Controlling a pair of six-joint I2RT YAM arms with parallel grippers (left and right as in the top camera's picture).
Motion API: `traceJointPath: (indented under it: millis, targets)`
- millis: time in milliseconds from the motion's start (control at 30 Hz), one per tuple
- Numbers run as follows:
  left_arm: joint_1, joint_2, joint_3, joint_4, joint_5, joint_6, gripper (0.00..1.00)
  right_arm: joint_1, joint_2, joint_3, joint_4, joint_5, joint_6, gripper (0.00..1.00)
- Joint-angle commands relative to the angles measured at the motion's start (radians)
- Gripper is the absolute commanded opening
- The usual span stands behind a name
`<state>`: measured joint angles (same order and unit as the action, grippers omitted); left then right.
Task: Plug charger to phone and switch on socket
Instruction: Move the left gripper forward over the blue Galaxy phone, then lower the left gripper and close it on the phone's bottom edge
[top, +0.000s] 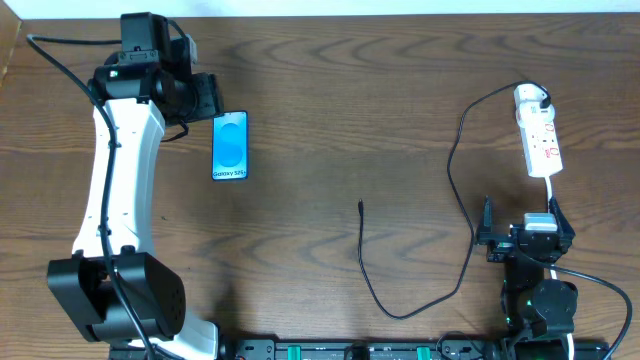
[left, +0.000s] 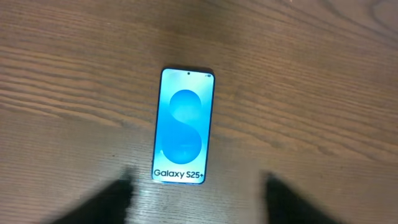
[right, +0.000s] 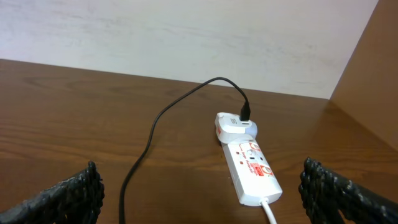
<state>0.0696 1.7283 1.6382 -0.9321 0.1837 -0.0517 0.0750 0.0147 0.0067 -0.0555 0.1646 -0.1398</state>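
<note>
Blue phone (left: 182, 127) flat, screen up, just ahead of my left gripper (left: 198, 186): wide open, empty. The charger tip (top: 360, 207) lies well apart, mid-table. My right gripper (right: 202, 186), open & empty too, faces socket (right: 252, 171). Risk: thin tip slips my pinch, or pulling yanks adapter (right: 235, 124) out.

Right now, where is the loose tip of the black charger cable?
In the overhead view, the charger's plug tip lies near the middle of the table, between the phone on the left and the socket on the right.
</note>
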Motion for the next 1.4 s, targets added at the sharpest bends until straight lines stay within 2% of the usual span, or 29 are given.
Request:
traceJointPath:
  millis: [0,67,100,133,300,567,967,1367]
  targets:
    - [0.003,0.006,0.006,-0.020,0.013,0.005,0.87,-0.006,-0.005,-0.001,-0.004,-0.003,-0.007,0.99]
    - [0.003,0.008,0.006,-0.023,0.011,0.005,0.88,-0.006,-0.005,-0.001,-0.004,-0.003,-0.007,0.99]
    - [0.001,0.008,0.006,-0.021,0.006,0.005,0.96,-0.006,-0.005,-0.001,-0.004,-0.003,-0.007,0.99]
    - [0.001,0.008,0.006,-0.022,-0.005,0.005,0.98,-0.006,-0.005,-0.001,-0.004,-0.003,-0.007,0.99]
    - [-0.015,0.033,0.032,-0.075,-0.108,0.005,0.99,-0.006,-0.005,-0.001,-0.004,-0.003,-0.007,0.99]
    - [-0.023,0.187,0.200,-0.180,-0.121,0.005,0.99,-0.006,-0.005,-0.001,-0.004,-0.003,-0.007,0.99]
    - [-0.029,0.388,0.222,-0.131,-0.121,0.005,0.99,-0.006,-0.005,-0.001,-0.004,-0.003,-0.007,0.99]
    - [-0.039,0.457,0.196,-0.092,-0.121,0.005,0.99,-0.006,-0.005,-0.001,-0.004,-0.003,-0.007,0.99]
